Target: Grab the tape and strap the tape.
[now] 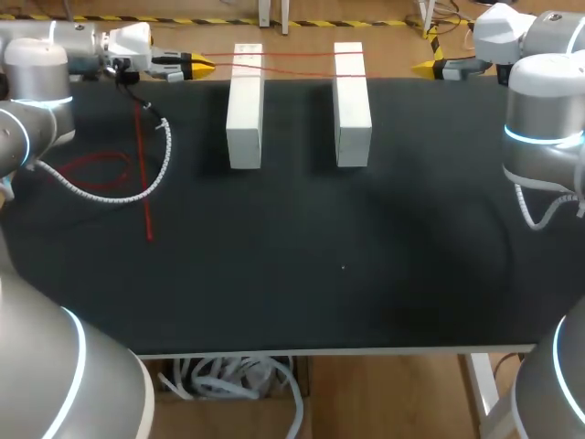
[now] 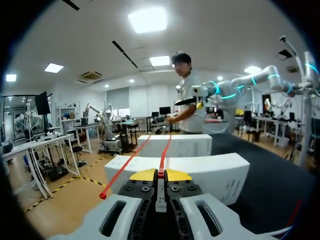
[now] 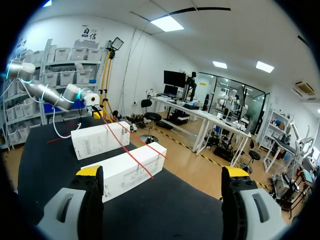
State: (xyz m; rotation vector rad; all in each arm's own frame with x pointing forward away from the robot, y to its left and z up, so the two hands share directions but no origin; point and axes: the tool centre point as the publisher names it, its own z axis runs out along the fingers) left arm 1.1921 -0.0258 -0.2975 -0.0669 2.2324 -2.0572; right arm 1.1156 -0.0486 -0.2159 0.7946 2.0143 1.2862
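Pinching red tape (image 2: 164,152) w/ L tool (image 2: 160,175); R tool (image 3: 162,172) spread wide.

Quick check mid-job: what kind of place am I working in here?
Probably a robot test bench: a black table, two white blocks with red tape strung across them, and the left fingers shut on that tape.
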